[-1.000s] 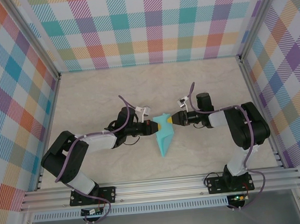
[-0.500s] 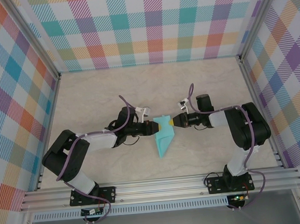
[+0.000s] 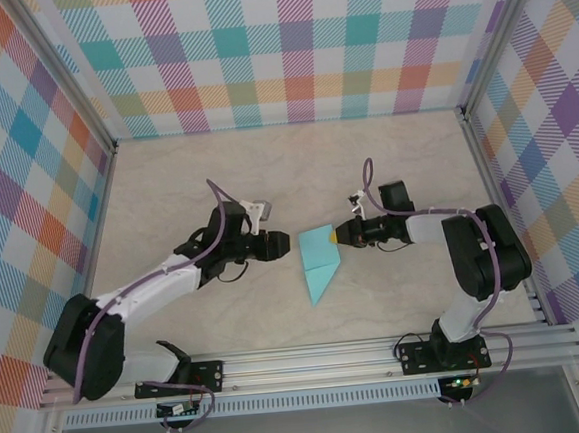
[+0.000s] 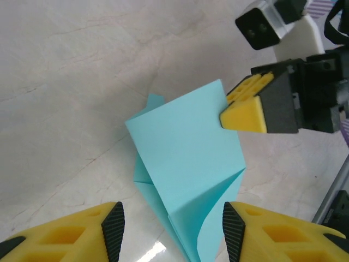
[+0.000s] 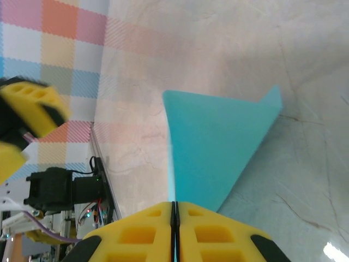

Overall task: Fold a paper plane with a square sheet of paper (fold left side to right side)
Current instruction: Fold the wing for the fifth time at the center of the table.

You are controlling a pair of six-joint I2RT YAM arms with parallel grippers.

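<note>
In the top view, the left gripper (image 3: pixel 282 243) sits left of centre on the table (image 3: pixel 167 186), pointing right. It stands just beside the paper plane (image 3: pixel 316 261) and is clear of it. In the left wrist view, its fingers (image 4: pixel 113 232) are spread wide apart with nothing between them, and the folded turquoise paper lies ahead of the gap. The paper plane lies near the table centre as a folded, pointed shape: its broad end faces the far wall and its narrow tip points toward the arm bases. One upper flap (image 4: pixel 185 158) is raised off the table surface. The right gripper (image 3: pixel 330 237) reaches in from the right and meets the paper at its upper right corner. In the right wrist view, the right gripper (image 5: pixel 174 215) has its jaws pressed together, clamping the edge of the paper plane (image 5: pixel 218 142).
</note>
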